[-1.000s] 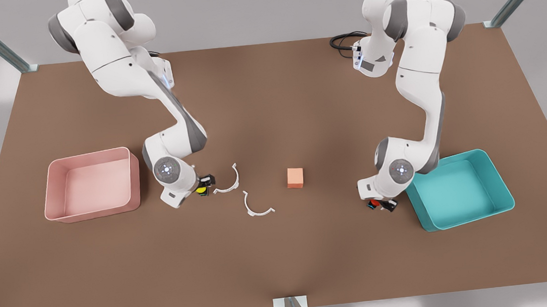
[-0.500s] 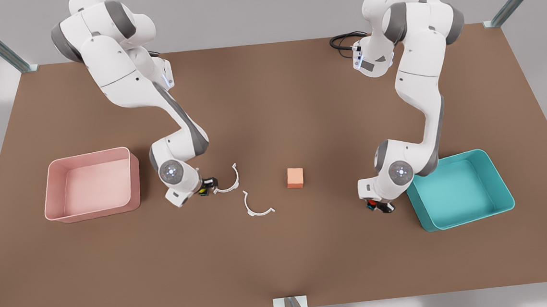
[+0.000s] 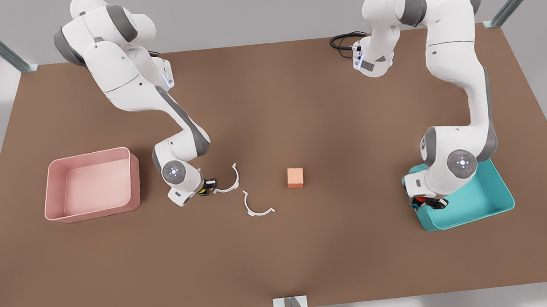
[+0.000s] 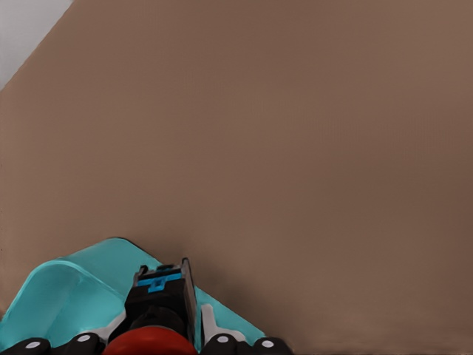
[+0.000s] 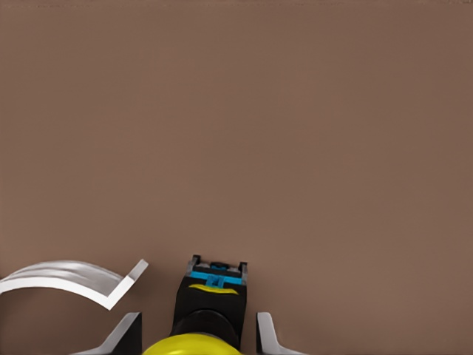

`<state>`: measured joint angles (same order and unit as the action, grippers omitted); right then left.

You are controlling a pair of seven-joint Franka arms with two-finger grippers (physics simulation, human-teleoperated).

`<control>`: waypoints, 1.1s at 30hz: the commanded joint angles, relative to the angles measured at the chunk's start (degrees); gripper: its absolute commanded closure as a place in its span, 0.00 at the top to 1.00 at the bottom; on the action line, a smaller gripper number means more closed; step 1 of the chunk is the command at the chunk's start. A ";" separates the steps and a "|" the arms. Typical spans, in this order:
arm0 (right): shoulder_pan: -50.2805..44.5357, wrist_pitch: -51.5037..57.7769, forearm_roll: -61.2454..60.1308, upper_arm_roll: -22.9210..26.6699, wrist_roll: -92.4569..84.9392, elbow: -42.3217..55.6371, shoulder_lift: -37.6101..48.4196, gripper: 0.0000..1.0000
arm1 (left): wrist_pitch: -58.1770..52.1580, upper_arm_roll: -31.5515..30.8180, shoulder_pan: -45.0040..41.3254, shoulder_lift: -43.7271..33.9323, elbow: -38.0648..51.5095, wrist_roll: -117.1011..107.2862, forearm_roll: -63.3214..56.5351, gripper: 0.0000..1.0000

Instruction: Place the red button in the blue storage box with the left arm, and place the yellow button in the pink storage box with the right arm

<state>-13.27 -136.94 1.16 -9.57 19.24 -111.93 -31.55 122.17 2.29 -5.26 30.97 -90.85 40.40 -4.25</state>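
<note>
Both buttons look like small, rigid, light plastic parts: a domed cap that would probably slip under the pads, and a squared dark base with flat sides, so the base is the place to take hold, squarely across two opposite faces. The red button point(image 4: 151, 334) sits between the fingers of the left pincer point(image 3: 429, 204), which appears closed on its dark base, though the contact itself is partly hidden; it hangs over the corner of the blue storage box point(image 3: 490, 196) nearest the counter's middle, just inside the rim at the box's 9 o'clock side in the front view. That left arm folds down from its shoulder at the far edge of the counter point(image 3: 270, 101), elbow high, wrist bent so the pincer points down and slightly toward the near edge. The yellow button point(image 5: 198, 336) rests low at the counter between the spread fingers of the right pincer point(image 3: 204, 189), with clear gaps showing on both sides in the right wrist view, so I judge it open and straddling, not yet gripping. The pink storage box point(image 3: 59, 187) lies at 9 o'clock from this pincer, near but apart. A white half-ring point(image 3: 229, 180) lies just beside it at 3 o'clock, a second half-ring point(image 3: 257, 207) beyond, and an orange cube point(image 3: 295, 177) farther on. The right arm reaches down steeply, forearm slanting toward the near edge.
</note>
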 commanded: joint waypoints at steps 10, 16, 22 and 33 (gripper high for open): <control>0.88 3.16 -0.02 0.08 -0.69 0.58 5.35 0.39 | -7.21 0.17 8.33 1.73 0.15 23.06 0.38 1.00; 10.98 21.88 0.07 0.08 -15.54 3.83 16.61 0.39 | -25.84 -0.36 -0.98 0.15 16.49 -24.48 1.00 1.00; 25.75 26.54 -0.10 0.08 -33.21 2.60 18.37 0.39 | -30.15 -1.50 -1.25 -20.33 10.43 -45.85 3.11 1.00; 39.55 26.98 -1.95 -0.01 -44.03 -0.13 13.88 0.97 | -34.02 -1.41 -2.13 -15.94 18.16 -48.40 4.34 1.00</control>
<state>26.67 -111.10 -0.01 -9.81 -6.45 -112.39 -17.54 90.62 0.88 -7.34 14.96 -73.23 15.33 -0.49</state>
